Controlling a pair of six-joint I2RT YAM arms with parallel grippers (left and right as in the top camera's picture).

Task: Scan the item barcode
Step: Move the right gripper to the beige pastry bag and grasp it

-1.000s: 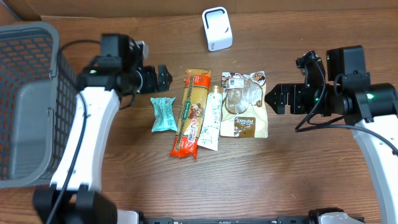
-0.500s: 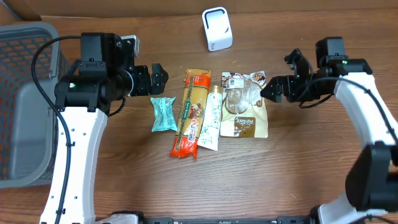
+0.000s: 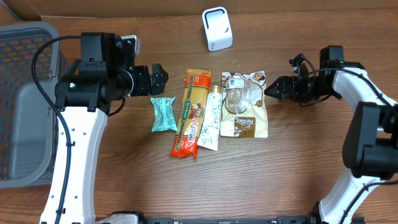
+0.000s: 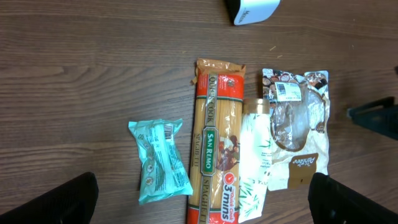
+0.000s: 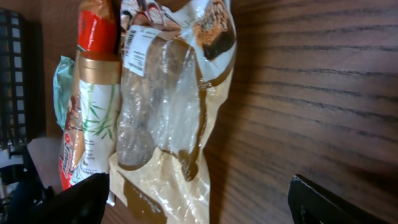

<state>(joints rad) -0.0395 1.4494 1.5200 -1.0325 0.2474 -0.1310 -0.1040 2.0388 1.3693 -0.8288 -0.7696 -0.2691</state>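
- Overhead view: the snack bag (image 3: 244, 112) lies flat on the table (image 3: 311, 174), below the white scanner (image 3: 217, 28).
- Right gripper (image 3: 273, 89) is just beside the bag, fingers wide apart, holding nothing.
- Left gripper (image 3: 160, 78) is spread wide too, empty.

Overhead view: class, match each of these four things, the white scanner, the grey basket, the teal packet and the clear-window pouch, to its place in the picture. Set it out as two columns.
1. white scanner
2. grey basket
3. teal packet
4. clear-window pouch

A. far left of the picture
B. top centre, standing alone
C. right of the spaghetti packet, one packet between
D. directly left of the spaghetti packet

Pairs: 1-B, 2-A, 3-D, 4-C.
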